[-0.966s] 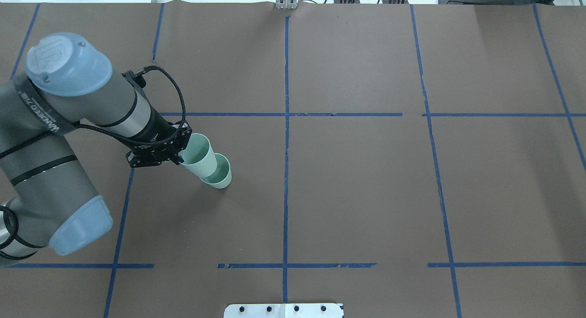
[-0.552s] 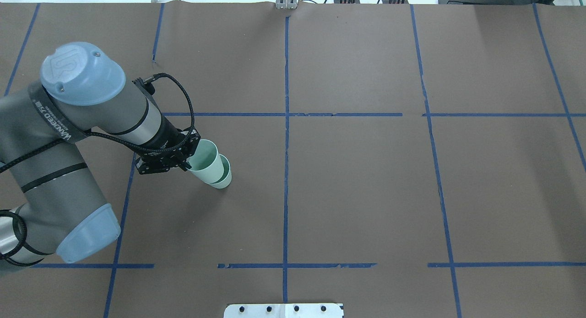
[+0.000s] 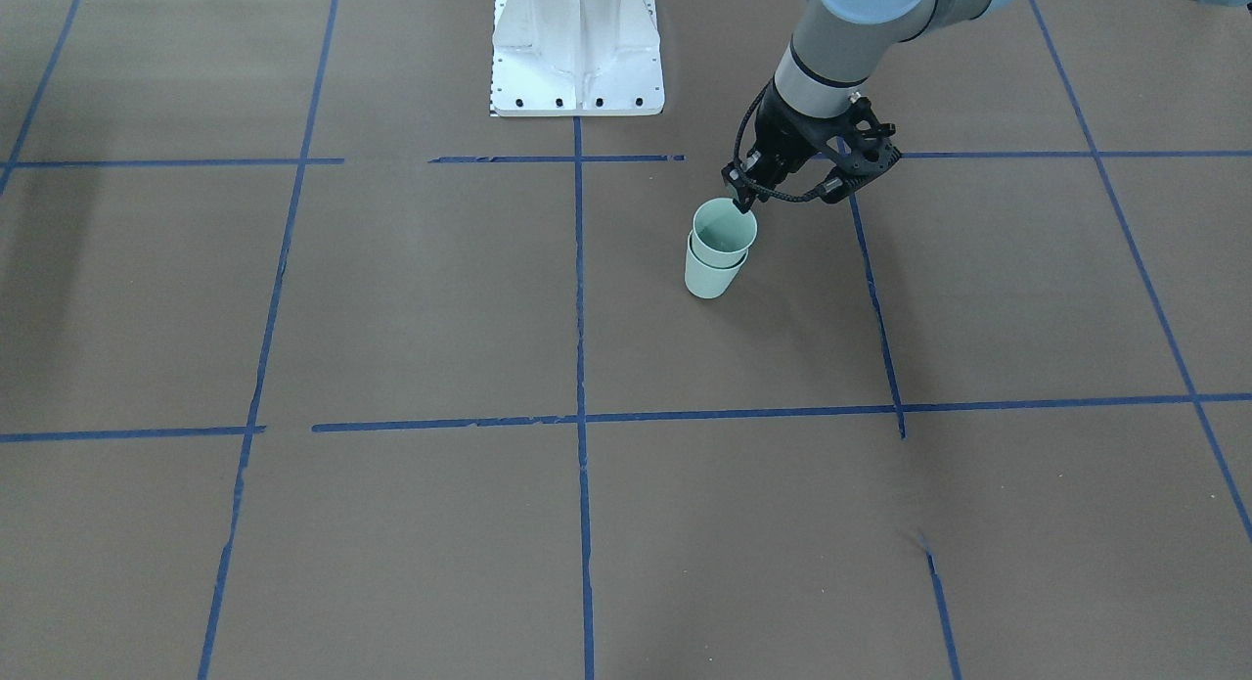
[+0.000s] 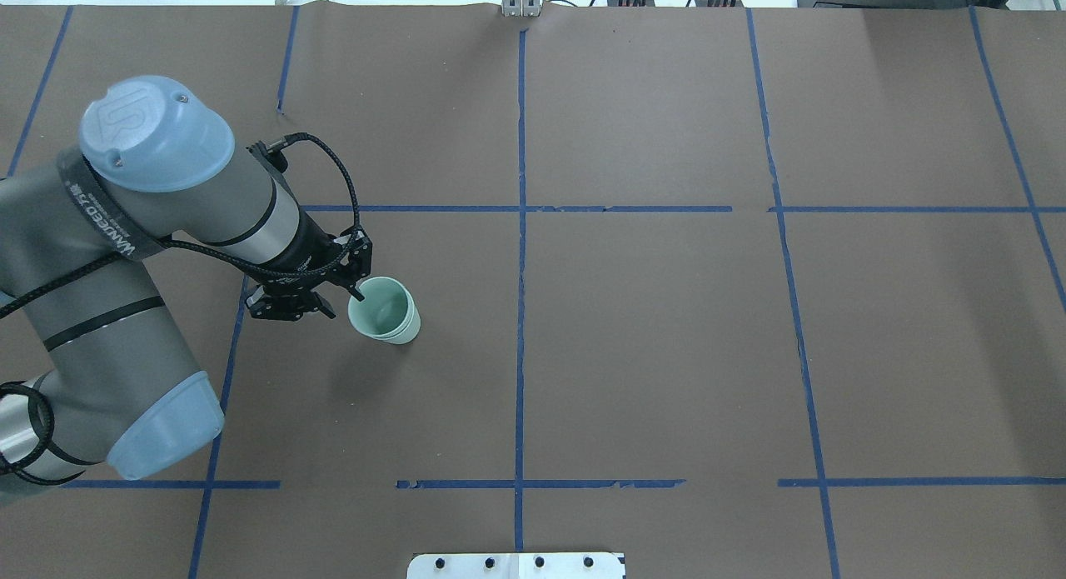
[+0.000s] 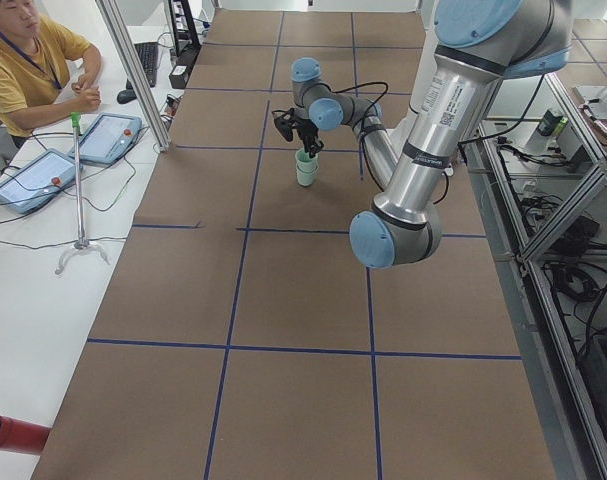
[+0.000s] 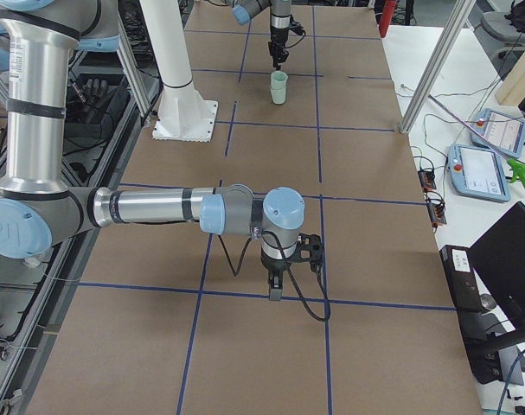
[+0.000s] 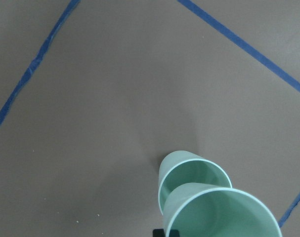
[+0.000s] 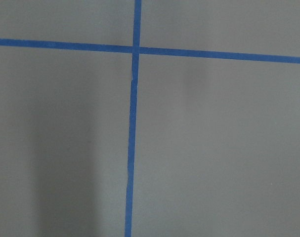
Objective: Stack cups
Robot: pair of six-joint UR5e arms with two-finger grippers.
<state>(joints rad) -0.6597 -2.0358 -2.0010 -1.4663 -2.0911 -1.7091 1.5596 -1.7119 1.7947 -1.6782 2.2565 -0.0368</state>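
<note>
Overhead, left of centre: one pale mint-green plastic cup [image 4: 381,306] sits nested in its twin [image 4: 408,336]. Stacking looks done. Left hand [image 4: 344,305] spread, empty, beside the rim; I need only retreat.

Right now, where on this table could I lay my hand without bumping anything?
Bare: the squares between the middle tape line and the next line toward the robot's right. Crowded: its left side, the left gripper at the stacked cups.

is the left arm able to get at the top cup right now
Likely yes. The left tool hangs open right beside the top cup, level with its rim, and nothing stands between them.
</note>
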